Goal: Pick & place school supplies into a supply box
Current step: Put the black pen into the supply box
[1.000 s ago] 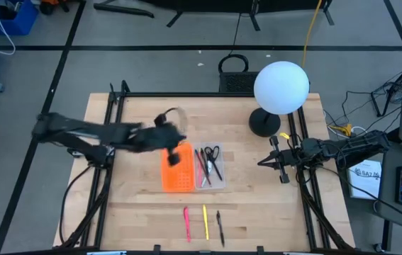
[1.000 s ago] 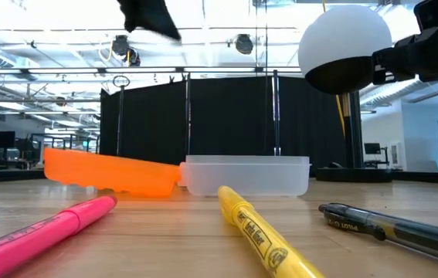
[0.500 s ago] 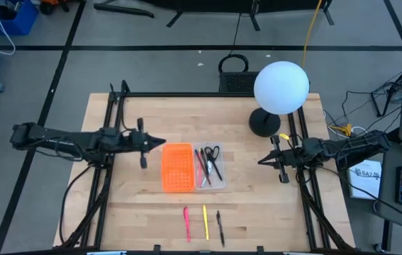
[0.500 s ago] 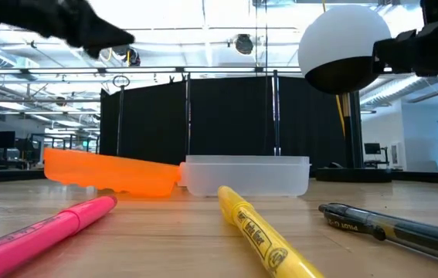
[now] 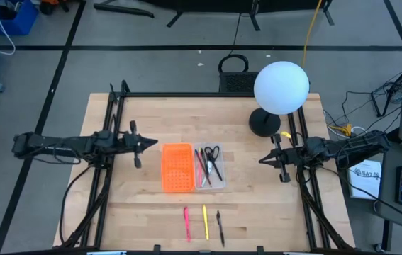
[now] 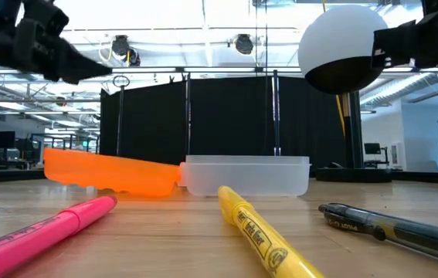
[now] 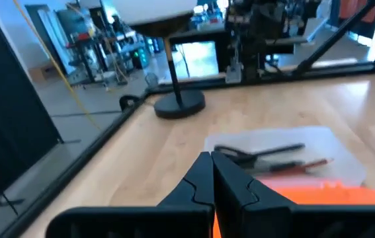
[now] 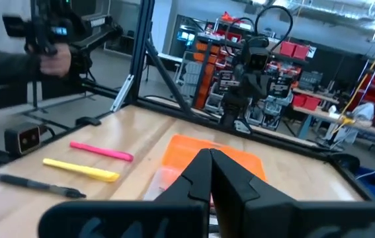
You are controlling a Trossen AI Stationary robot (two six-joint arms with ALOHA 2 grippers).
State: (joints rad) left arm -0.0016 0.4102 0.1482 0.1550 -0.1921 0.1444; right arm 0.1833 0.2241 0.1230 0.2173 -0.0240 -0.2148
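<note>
So far: part of the job looks done, and part is left.
Box: the clear box [image 5: 211, 167] sits near the middle of the table [image 5: 257, 205], touching the orange tray [image 5: 176, 168], which lies at its 9 o'clock side.
In the box: the scissors [image 5: 213, 154] lie along the 3 o'clock side, handles at the 12 o'clock end, and a few thin pens [image 5: 203, 168] lie beside them, red and dark ones. I cannot count them for sure.
Still out: three things lie on the table at 6 o'clock from the box, well apart from it. They are a pink pen [image 5: 186, 222], a yellow pen [image 5: 205, 221] and a black pen [image 5: 220, 228], side by side.
Left gripper: the left gripper [image 5: 153, 143] hangs in the air at 9 o'clock from the orange tray, near it. Its fingers are pressed together and hold nothing.
Right gripper: the right gripper [image 5: 262, 160] waits at 3 o'clock from the box, well apart from it. Its fingers are pressed together too, with nothing in them.
Lamp: a white ball lamp [image 5: 281, 87] stands at about 1 o'clock from the box, out of the way.
What is left: I think the three loose pens need to go into the box. No gripper is near them now, so the next pick has not started.
</note>
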